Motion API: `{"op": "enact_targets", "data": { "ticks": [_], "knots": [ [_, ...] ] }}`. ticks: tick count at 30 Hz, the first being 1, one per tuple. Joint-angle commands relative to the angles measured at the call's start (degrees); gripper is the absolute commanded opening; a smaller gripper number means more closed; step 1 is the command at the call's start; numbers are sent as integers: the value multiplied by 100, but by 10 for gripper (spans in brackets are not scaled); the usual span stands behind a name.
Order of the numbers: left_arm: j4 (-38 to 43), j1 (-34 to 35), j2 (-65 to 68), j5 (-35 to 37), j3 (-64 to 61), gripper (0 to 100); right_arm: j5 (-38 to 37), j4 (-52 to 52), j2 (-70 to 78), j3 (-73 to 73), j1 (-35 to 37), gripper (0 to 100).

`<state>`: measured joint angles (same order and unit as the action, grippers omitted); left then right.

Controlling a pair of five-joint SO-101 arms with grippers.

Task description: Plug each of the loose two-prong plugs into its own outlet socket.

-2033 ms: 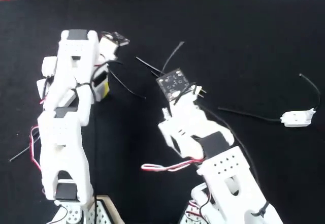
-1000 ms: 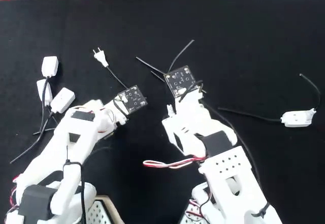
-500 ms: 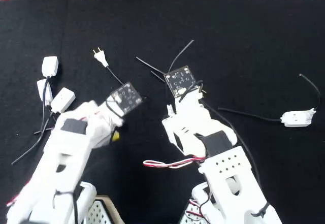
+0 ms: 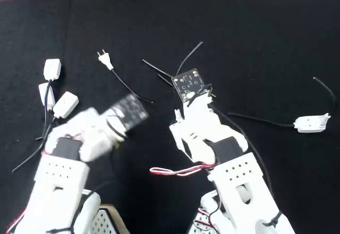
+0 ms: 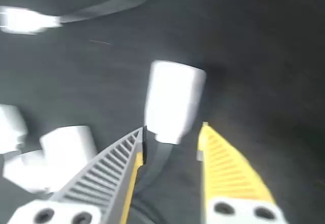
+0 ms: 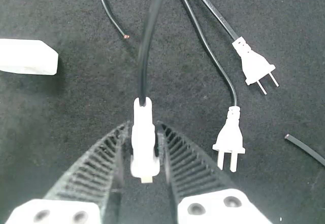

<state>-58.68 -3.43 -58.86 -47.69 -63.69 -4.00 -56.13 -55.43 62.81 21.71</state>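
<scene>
The left arm [image 4: 74,144] pulls back from over the sockets [image 4: 52,68] toward its base, baring the plug [image 4: 105,60]; its wrist swings left; its claw [image 5: 170,135] now gapes before a socket [image 5: 174,99].

The black table [image 4: 265,37] is lit evenly from above in the high view, and hardly any shadow is seen on it. The white arms [image 4: 223,154] are rendered very bright. In the right wrist view the held plug [image 6: 143,153] is lit without glare, and a faint soft shadow is cast beside the side socket [image 6: 25,56]. In the left wrist view the far plug [image 5: 23,20] is washed out by glare, and a dark shadow is thrown beside the near socket [image 5: 172,99].
</scene>
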Motion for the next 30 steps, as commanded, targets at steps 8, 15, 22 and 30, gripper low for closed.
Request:
{"op": "enact_targets", "data": {
  "ticks": [8, 15, 22, 30],
  "knots": [
    [3903, 664, 1591, 404, -585, 148, 53, 88, 4, -92, -79, 21],
    [3727, 541, 3956, 888, 286, 145, 53, 88, 4, -84, -88, 21],
    [2365, 224, 3420, 897, 391, 145, 53, 88, 4, -84, -88, 21],
    [1064, 497, 809, 1204, 330, 148, 44, 97, 4, -84, -88, 21]
  ]
}}
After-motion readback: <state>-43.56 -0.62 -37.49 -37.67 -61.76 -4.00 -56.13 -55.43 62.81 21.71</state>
